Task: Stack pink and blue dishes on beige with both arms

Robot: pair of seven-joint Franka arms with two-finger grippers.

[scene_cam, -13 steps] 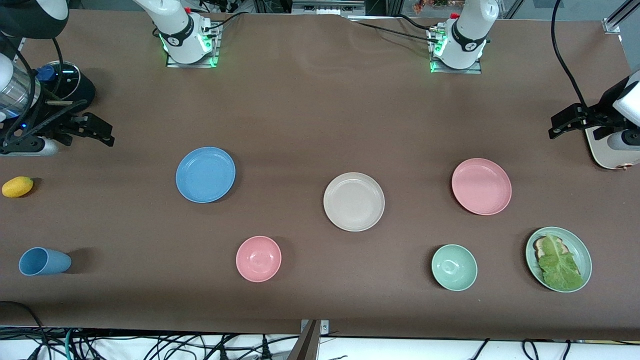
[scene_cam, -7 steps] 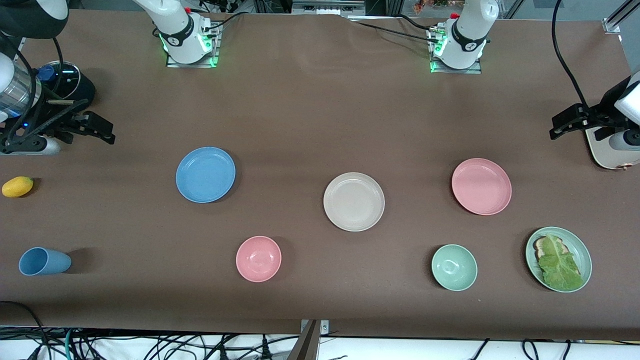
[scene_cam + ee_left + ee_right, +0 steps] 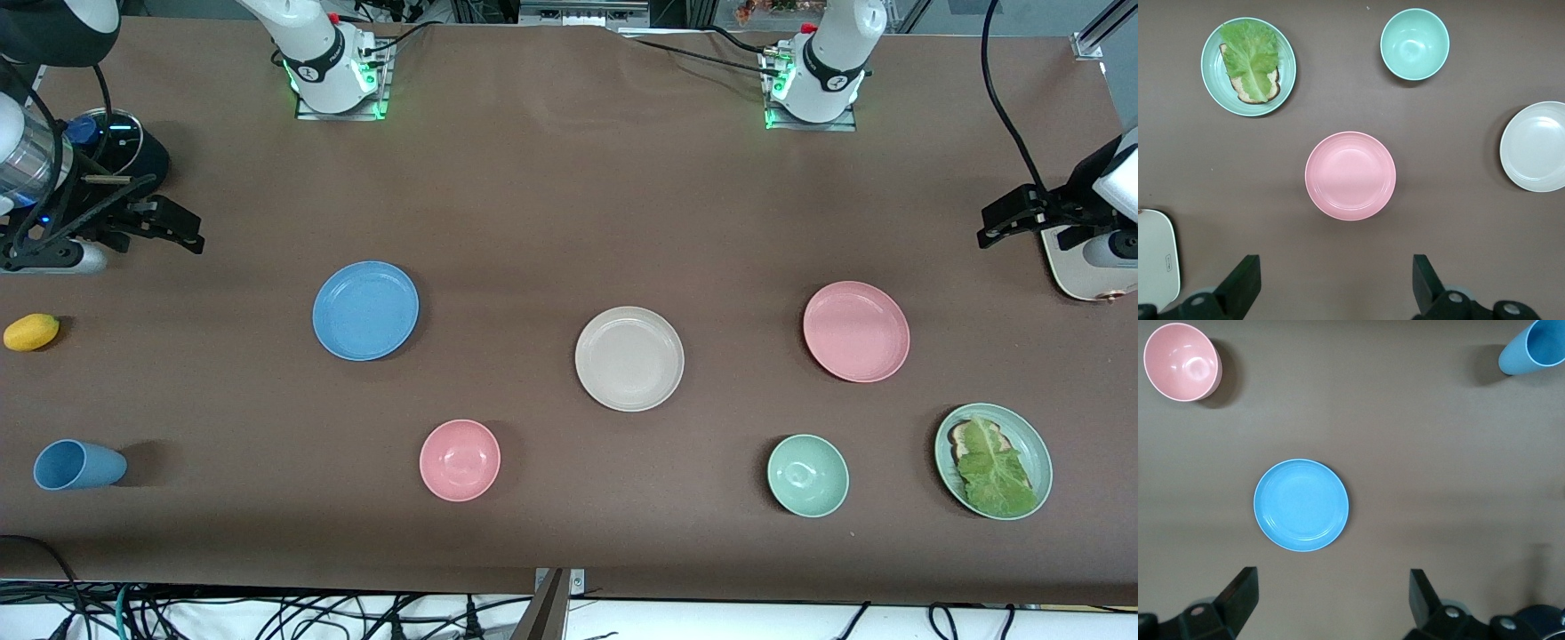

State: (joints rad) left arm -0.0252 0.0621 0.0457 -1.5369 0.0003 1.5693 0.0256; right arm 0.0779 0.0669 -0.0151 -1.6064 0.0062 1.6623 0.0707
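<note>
The sky-blue plate lies toward the right arm's end of the table, and it also shows as the blue plate in the right wrist view. The pale pink plate lies toward the left arm's end; the left wrist view shows this pink plate too. Between them, slightly nearer the front camera, sits the beige plate, bare. My right gripper hangs open and empty over the table near its end, apart from the blue plate. My left gripper hangs open and empty by the other end, apart from the pink plate.
A pink bowl, a mint bowl and a green plate with bread and lettuce sit nearer the front camera. A blue cup lies on its side near a yellow fruit. A cream board lies under the left arm.
The right gripper has crept very slightly toward the robots' side. The plates and the left gripper have not visibly moved.
</note>
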